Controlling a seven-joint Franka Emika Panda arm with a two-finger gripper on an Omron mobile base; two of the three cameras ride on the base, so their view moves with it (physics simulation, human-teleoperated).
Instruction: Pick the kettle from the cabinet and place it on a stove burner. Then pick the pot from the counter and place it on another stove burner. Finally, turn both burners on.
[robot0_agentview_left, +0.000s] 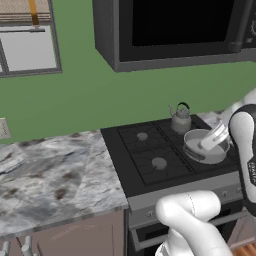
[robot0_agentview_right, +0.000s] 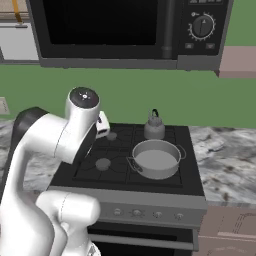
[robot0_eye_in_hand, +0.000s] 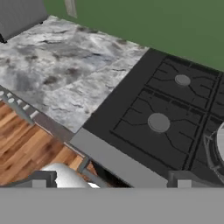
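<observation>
The grey kettle (robot0_agentview_left: 180, 118) (robot0_agentview_right: 154, 127) stands upright on the back right stove burner. In front of it the wide pot (robot0_agentview_left: 205, 146) (robot0_agentview_right: 156, 159) rests on the front right burner; its rim (robot0_eye_in_hand: 218, 144) shows at the right edge of the hand view. The two left burners (robot0_agentview_left: 159, 162) (robot0_agentview_right: 103, 163) (robot0_eye_in_hand: 158, 123) are bare. My gripper (robot0_agentview_left: 216, 136) (robot0_agentview_right: 102, 126) (robot0_eye_in_hand: 111, 180) hangs above the cooktop's left half, left of the pot, open with nothing between its fingers. The mauve cabinet (robot0_agentview_right: 239, 62) is at the upper right.
A black microwave (robot0_agentview_left: 175, 30) (robot0_agentview_right: 125, 30) hangs over the stove. Grey knobs (robot0_agentview_right: 136, 213) line the stove's front panel. The marbled counter (robot0_agentview_left: 50, 170) (robot0_agentview_right: 225, 160) (robot0_eye_in_hand: 65, 74) runs on both sides. Wooden floor (robot0_eye_in_hand: 30, 140) lies below the stove front.
</observation>
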